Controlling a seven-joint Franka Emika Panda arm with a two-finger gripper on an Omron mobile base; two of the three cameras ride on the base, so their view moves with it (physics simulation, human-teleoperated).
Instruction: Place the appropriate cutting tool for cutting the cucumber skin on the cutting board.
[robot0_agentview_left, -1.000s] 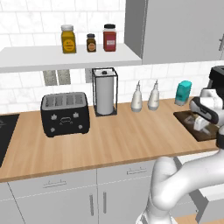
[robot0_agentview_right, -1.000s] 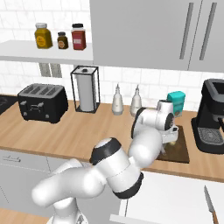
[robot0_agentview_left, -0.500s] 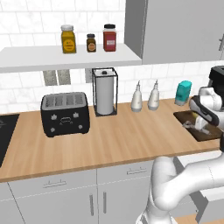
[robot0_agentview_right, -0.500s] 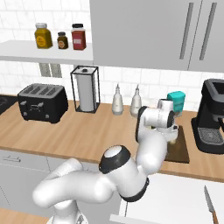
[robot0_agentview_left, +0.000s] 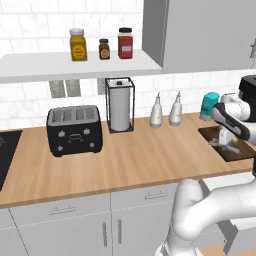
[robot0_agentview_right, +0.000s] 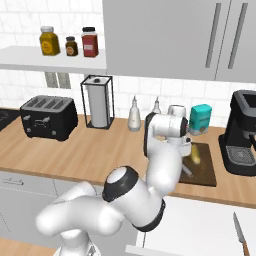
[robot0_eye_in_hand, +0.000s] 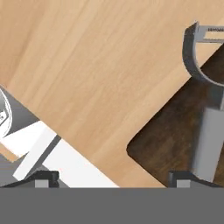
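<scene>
Grey peeler (robot0_eye_in_hand: 209, 100) | on cutting board (robot0_eye_in_hand: 170, 144) | claw (robot0_eye_in_hand: 113, 177) spread above

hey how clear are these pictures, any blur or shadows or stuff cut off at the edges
Left base view: evenly lit, soft shadow under the black toaster; the dark brown cutting board is cropped at the right edge. Right base view: the white arm hides part of the board; the yellowish-green cucumber looks soft and small. Hand view: the close-up grey peeler is slightly blurred and runs off the frame.
</scene>
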